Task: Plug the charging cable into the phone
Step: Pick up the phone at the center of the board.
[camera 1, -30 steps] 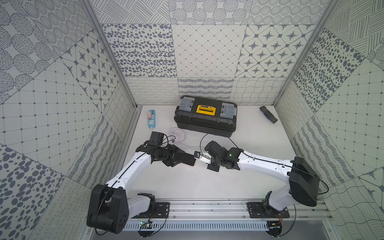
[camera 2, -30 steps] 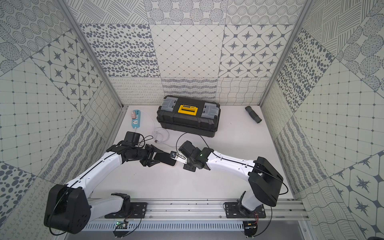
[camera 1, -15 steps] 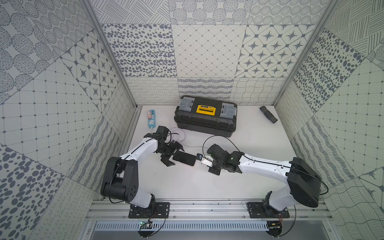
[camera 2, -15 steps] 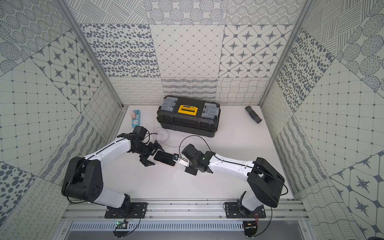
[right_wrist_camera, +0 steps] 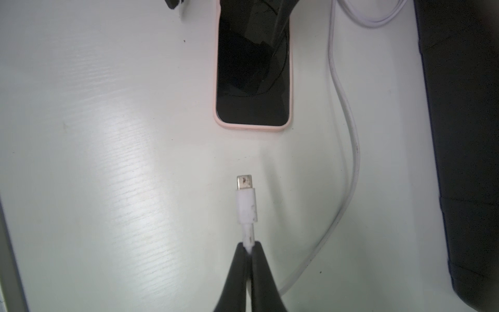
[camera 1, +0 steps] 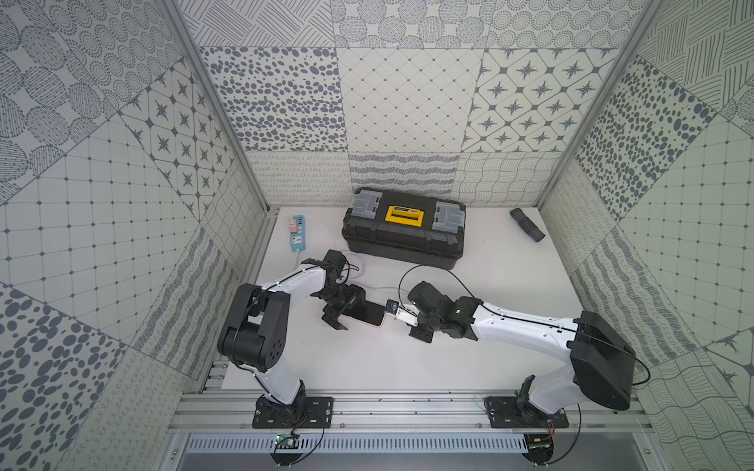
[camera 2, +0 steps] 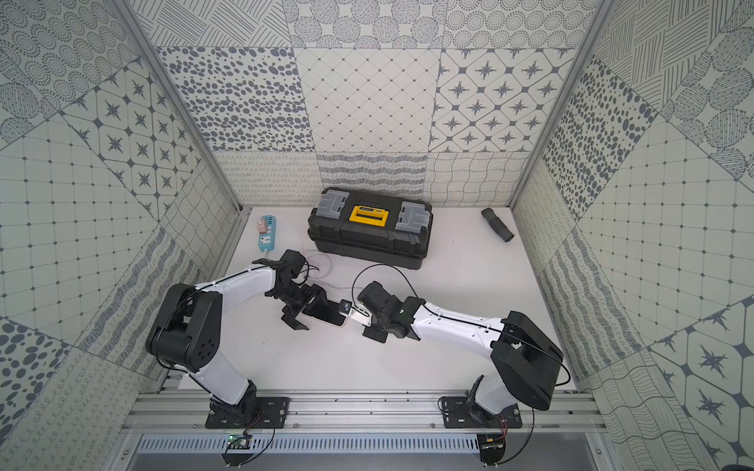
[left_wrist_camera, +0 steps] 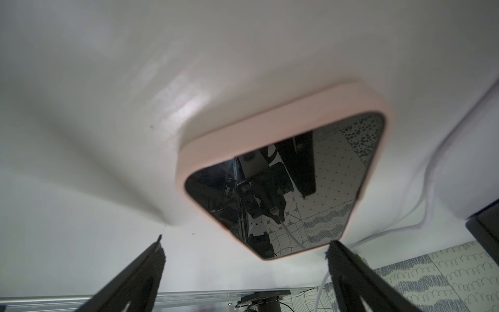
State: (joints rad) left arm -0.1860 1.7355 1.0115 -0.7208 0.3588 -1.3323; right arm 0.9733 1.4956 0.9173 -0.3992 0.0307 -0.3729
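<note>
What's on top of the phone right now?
Nothing seems to rest on the phone. The open left gripper hangs over the end away from the connector of the charging cable, hiding that end in both top views; the near end is uncovered.

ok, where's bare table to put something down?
Free: the front strip between phone and rail; the right side between toolbox, black tube and right arm. Crowded: back left, where left arm, cable loops and power strip sit by the phone.
</note>
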